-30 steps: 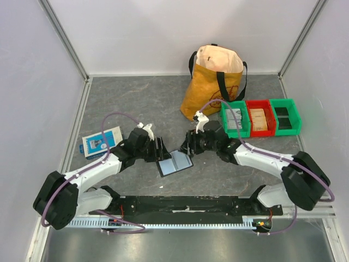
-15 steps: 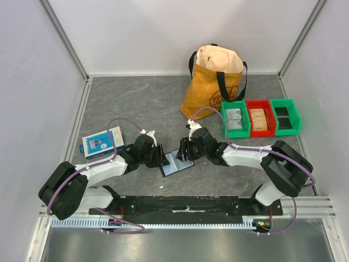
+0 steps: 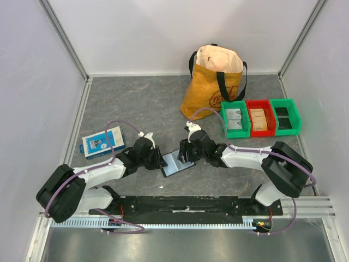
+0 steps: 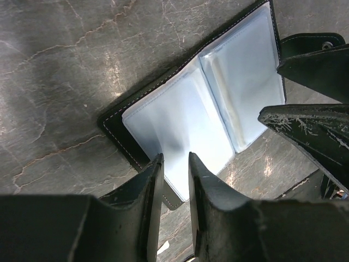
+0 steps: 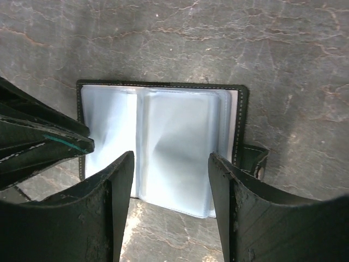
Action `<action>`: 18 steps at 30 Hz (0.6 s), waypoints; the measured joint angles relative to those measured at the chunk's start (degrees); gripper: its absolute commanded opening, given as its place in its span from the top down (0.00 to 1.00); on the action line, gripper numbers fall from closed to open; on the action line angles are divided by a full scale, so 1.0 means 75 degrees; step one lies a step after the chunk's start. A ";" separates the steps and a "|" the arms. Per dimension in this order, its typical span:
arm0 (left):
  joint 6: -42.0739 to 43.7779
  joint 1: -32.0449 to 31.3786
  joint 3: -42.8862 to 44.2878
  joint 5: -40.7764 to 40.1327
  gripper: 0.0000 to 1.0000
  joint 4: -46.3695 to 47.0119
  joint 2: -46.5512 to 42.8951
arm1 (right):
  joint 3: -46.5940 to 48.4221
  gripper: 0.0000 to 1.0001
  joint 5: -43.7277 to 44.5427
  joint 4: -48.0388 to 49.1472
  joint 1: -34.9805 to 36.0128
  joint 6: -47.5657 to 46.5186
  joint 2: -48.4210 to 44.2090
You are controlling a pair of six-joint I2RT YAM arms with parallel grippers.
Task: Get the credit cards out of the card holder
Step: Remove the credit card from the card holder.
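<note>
The small black folding card holder lies open on the grey marbled counter, long axis 8 to 2 o'clock; left fingers at its 8 o'clock edge are nearly closed, whether gripping I cannot tell; right fingers at 2 o'clock are wide apart and empty.

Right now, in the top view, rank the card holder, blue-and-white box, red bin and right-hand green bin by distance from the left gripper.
1. card holder: right beside the left gripper, mid-table.
2. blue-and-white box: off to its left.
3. red bin: far right.
4. right-hand green bin: just past the red one.
</note>
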 measured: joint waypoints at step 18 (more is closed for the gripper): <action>-0.0029 -0.0003 -0.0009 -0.0017 0.69 0.0000 -0.0003 | 0.0047 0.41 0.0192 -0.0446 0.0052 -0.0341 -0.0032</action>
